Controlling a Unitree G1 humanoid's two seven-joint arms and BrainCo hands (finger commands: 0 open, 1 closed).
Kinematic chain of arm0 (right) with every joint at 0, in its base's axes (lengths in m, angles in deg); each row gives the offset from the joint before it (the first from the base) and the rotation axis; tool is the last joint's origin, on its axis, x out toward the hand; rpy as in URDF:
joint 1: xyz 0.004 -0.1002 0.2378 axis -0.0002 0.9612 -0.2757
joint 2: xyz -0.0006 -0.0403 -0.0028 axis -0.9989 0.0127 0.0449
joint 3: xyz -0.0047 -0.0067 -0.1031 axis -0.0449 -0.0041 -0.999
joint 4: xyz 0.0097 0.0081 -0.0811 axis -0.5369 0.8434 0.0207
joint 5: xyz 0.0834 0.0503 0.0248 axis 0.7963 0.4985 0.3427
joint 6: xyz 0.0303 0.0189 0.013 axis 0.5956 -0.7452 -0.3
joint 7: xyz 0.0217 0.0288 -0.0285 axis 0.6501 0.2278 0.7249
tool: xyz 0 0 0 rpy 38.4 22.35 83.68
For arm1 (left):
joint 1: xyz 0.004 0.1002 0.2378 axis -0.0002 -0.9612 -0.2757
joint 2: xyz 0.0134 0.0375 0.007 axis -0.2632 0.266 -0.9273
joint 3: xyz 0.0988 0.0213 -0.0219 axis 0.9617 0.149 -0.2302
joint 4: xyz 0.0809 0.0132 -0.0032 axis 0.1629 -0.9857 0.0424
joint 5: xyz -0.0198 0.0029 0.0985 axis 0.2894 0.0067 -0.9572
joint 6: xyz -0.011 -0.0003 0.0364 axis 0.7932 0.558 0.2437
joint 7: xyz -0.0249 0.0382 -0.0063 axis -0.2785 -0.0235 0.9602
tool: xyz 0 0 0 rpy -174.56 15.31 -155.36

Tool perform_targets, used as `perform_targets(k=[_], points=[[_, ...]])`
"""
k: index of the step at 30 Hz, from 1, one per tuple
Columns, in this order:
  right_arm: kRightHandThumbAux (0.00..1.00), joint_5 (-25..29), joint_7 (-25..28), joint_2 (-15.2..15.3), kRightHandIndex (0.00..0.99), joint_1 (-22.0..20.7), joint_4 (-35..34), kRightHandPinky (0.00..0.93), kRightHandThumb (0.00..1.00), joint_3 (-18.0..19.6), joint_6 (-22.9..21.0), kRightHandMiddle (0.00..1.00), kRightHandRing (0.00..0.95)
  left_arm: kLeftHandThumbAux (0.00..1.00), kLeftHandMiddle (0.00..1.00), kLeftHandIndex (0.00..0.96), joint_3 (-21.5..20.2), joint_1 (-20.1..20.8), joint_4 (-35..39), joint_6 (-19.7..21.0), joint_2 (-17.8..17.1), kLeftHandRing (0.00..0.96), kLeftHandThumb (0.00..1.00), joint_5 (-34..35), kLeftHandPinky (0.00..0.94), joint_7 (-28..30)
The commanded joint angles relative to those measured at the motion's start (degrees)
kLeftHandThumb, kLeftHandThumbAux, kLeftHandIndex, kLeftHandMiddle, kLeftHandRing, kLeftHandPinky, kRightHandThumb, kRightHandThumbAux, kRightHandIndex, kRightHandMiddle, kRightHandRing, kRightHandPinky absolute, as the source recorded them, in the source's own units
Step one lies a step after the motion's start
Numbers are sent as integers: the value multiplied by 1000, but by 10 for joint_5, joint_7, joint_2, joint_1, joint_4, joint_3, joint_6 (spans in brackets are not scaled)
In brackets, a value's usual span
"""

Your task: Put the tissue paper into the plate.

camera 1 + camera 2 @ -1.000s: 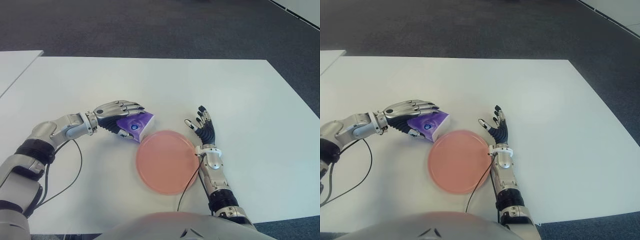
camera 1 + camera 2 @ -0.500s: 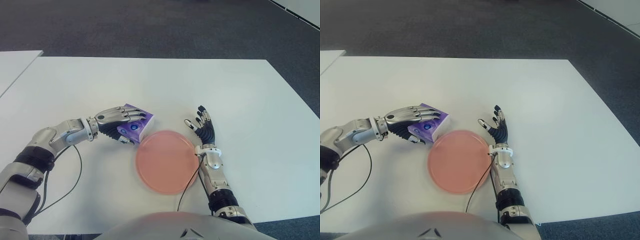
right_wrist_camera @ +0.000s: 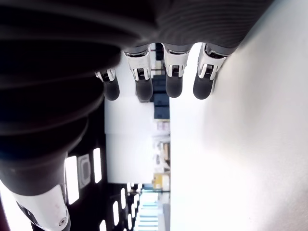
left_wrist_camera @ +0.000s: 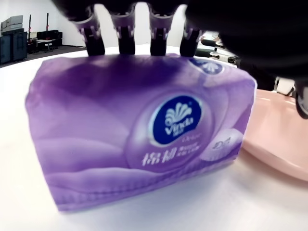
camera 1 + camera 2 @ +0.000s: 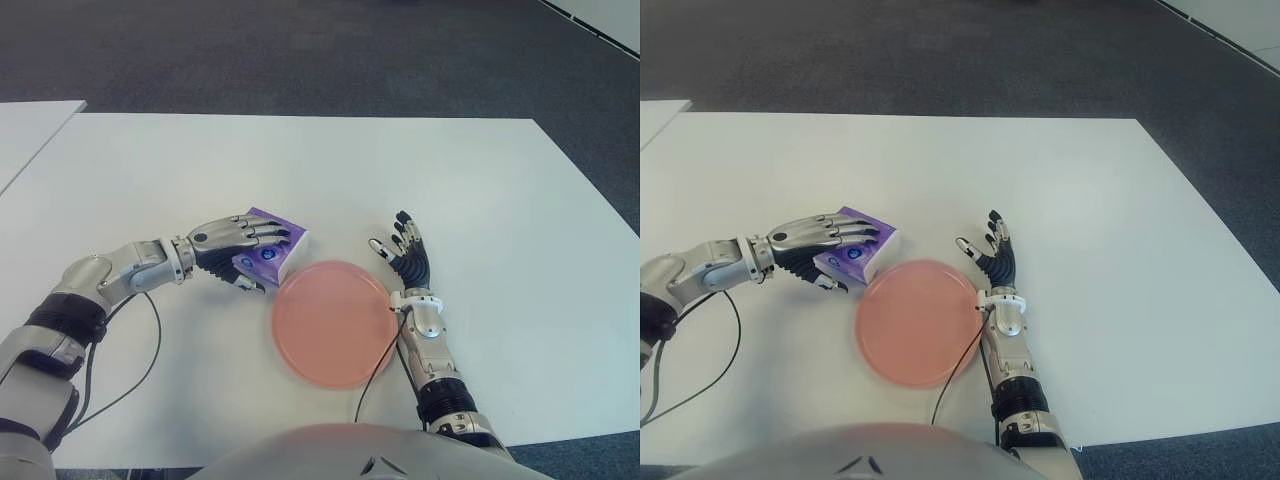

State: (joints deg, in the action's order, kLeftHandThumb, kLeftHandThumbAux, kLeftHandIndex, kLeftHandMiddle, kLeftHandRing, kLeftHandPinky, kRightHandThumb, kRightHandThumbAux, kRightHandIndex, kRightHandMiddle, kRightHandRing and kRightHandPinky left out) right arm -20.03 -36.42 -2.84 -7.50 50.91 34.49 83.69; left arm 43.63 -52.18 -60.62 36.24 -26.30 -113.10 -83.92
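Purple soft tissue paper pack sits on the white desk, touching the round pink plate, left hand fingers open over it; right hand fingers spread, empty.

We see a white tabletop; on it, centre frame, a purple tissue pack just beside a pink plate.

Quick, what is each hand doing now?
Left hand: open over the tissue pack, which sits on the table.
Right hand: open, holding nothing.
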Motion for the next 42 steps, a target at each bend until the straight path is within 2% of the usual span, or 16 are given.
perform_targets(k=[1, 21, 31, 42], points=[[754, 2, 1, -3, 50, 44, 29, 14, 111, 0, -33, 40, 10, 257, 0, 0, 16, -4, -19, 7, -2, 0, 215, -35, 0, -12], [753, 12, 10, -6, 53, 56, 3, 30, 135, 2, -52, 41, 12, 263, 0, 0, 57, -6, -20, 37, -6, 0, 211, -110, 0, -82], [747, 10, 15, -4, 47, 60, -5, 13, 126, 1, -61, 34, 5, 281, 0, 0, 89, 5, -27, 78, -7, 0, 218, -167, 0, -140], [749, 11, 19, -3, 41, 62, -7, 1, 103, 1, -64, 26, 0, 318, 0, 0, 122, 24, -45, 113, -4, 0, 210, -197, 0, -204]])
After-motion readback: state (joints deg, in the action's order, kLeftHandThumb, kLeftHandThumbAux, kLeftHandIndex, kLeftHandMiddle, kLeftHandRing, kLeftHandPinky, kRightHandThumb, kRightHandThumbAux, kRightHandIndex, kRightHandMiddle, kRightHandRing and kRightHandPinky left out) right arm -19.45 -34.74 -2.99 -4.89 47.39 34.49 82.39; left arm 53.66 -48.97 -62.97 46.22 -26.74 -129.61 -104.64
